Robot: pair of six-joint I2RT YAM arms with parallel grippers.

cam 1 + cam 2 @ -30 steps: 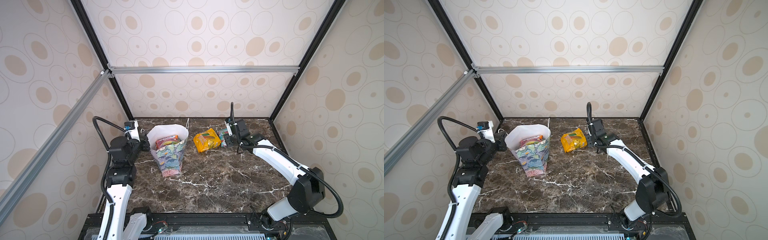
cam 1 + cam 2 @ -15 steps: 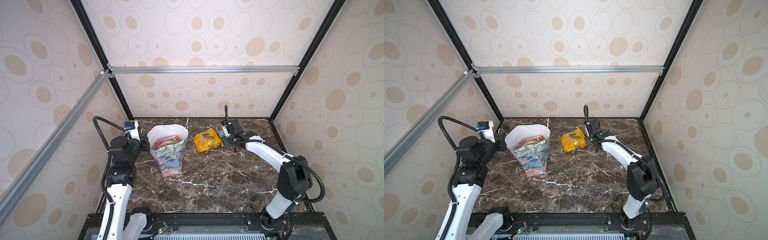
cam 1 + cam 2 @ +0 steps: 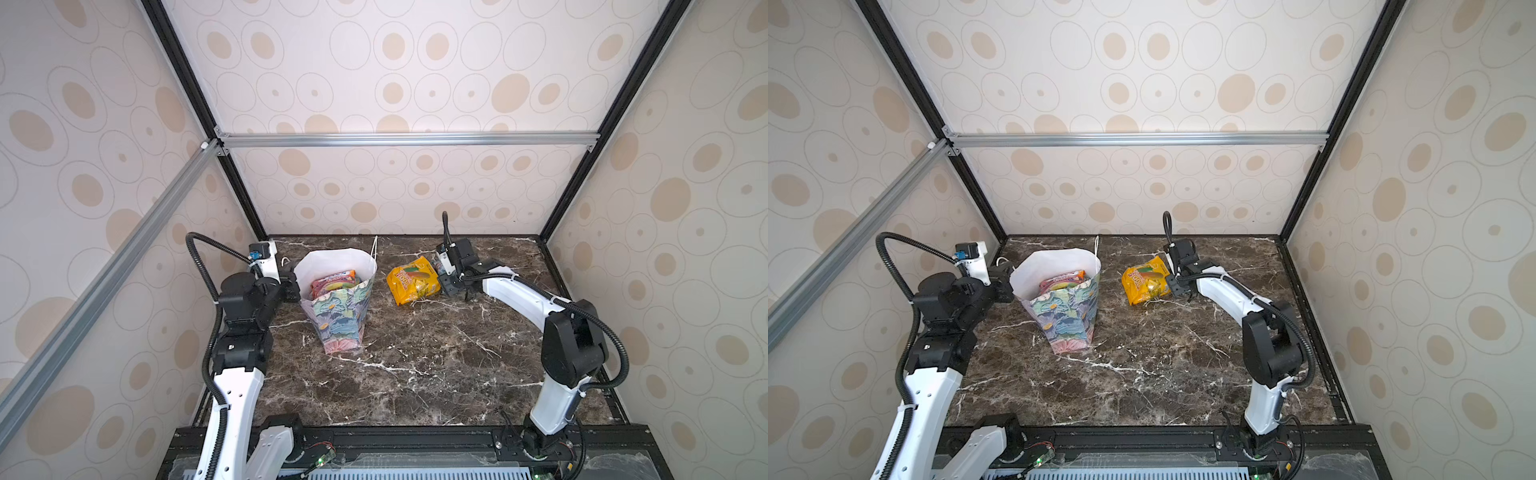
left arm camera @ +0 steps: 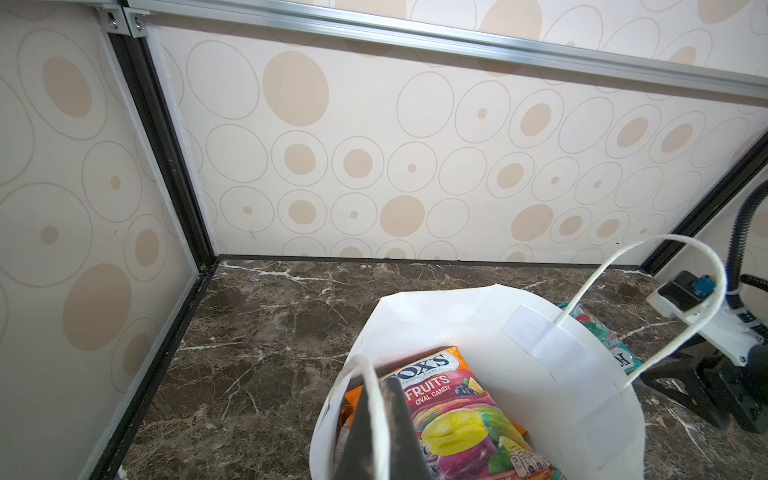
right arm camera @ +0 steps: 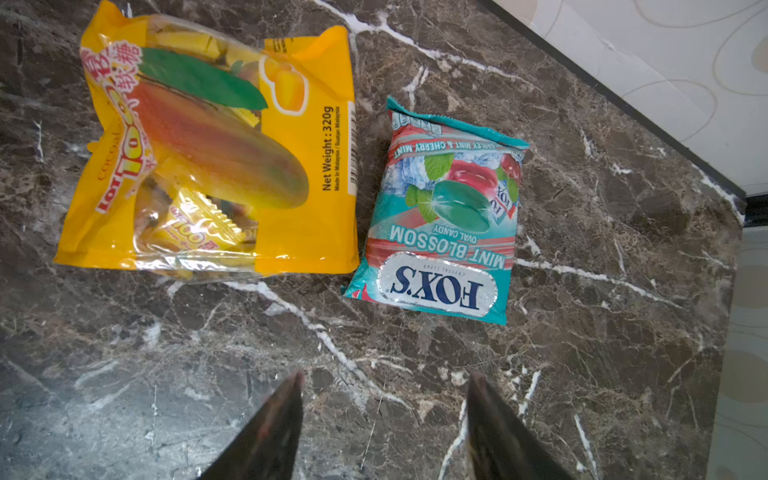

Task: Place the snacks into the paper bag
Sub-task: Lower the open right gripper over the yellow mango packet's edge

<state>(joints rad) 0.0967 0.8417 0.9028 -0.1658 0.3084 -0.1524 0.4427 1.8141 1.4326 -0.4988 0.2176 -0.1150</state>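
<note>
Marble tabletop [image 3: 415, 365]: two loose packets [image 5: 208, 145] [image 5: 440, 216], one paper bag [image 3: 338, 320].

A dark brown marble surface [image 3: 415, 365] veined with white forms the floor of the enclosure. Cream wall panels [image 3: 415, 83], printed with beige ovals inside thin grey rings, rise on three sides. An aluminium bar [image 3: 407, 139] crosses the back wall. A second bar [image 3: 104, 284] slants along the left wall. Black corner posts [image 3: 572, 183] frame the back panel.
</note>
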